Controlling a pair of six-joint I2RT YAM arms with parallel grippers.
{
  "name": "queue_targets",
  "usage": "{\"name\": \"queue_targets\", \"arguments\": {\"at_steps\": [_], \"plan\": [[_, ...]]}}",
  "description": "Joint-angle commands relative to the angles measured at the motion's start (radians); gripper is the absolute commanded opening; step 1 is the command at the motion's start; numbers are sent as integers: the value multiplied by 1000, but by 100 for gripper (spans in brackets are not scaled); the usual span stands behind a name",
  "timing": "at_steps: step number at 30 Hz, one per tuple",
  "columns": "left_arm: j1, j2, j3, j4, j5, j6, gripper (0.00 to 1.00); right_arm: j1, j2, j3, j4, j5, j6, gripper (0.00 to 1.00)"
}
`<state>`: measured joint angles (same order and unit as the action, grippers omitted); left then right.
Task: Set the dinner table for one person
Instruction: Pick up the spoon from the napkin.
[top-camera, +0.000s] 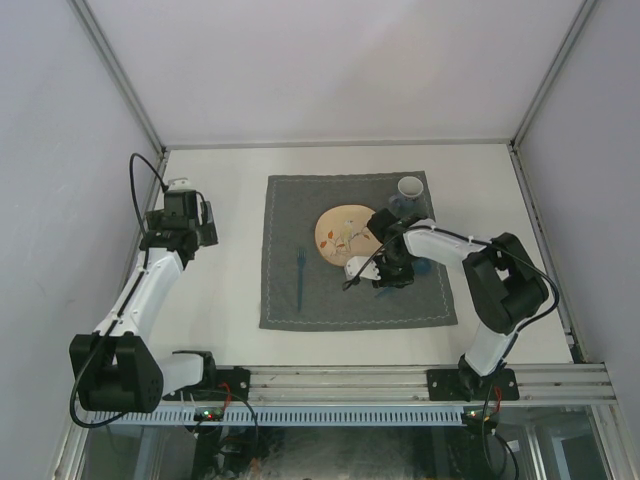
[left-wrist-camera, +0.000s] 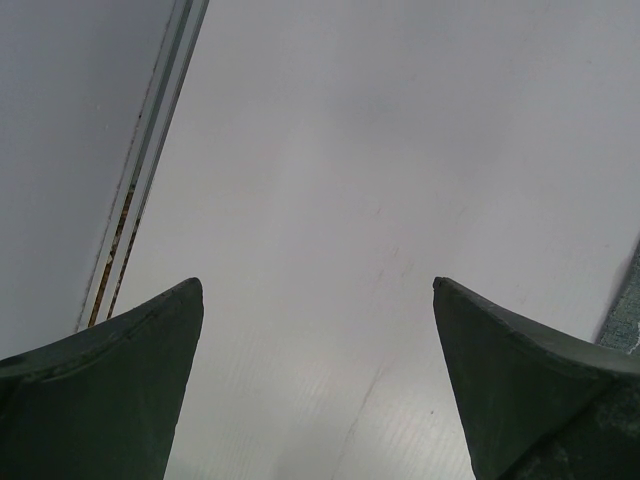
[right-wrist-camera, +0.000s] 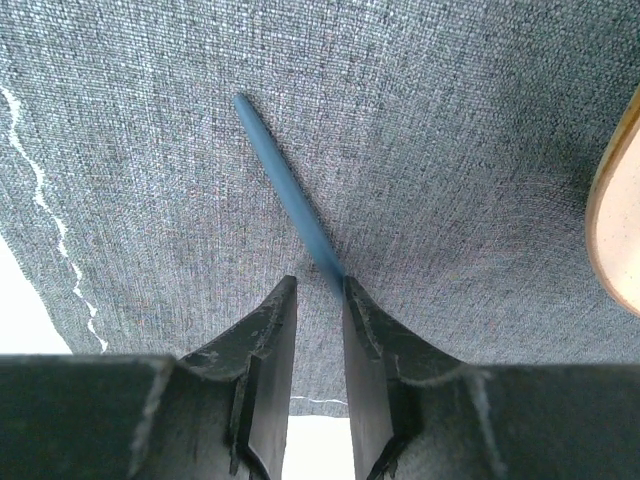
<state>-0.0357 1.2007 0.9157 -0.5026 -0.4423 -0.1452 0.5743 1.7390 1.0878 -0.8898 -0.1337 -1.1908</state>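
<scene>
Right fingers (right-wrist-camera: 370, 340) stand narrow about a blue handle (right-wrist-camera: 285, 190), grip unclear. Left fingers (left-wrist-camera: 120, 380) gape wide over the off-white counter (top-camera: 220, 170). It fills the pale-walled enclosure, carrying one grey cloth (top-camera: 290, 205) with one plate (top-camera: 338, 232), one fork (top-camera: 299, 275) and one cup (top-camera: 410, 187).

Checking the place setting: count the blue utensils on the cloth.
2. A fork lies on the cloth left of the plate; another utensil's handle lies by the right end effector. More may hide under that arm.
</scene>
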Motion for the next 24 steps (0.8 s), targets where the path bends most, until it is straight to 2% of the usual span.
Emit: {"name": "queue_targets", "arguments": {"at_steps": [1,13,19,24], "plan": [[8,-10,-11,26,-17,18,100,-7,21,31,0,-25,5,23],[9,-11,-11,26,-22,20,100,-16,47,31,22,-28,9,20],[9,-9,-7,24,-25,19,100,-26,47,30,14,-19,11,7],[10,-10,-8,25,-25,19,100,-27,20,30,-2,11,5,1]]}}
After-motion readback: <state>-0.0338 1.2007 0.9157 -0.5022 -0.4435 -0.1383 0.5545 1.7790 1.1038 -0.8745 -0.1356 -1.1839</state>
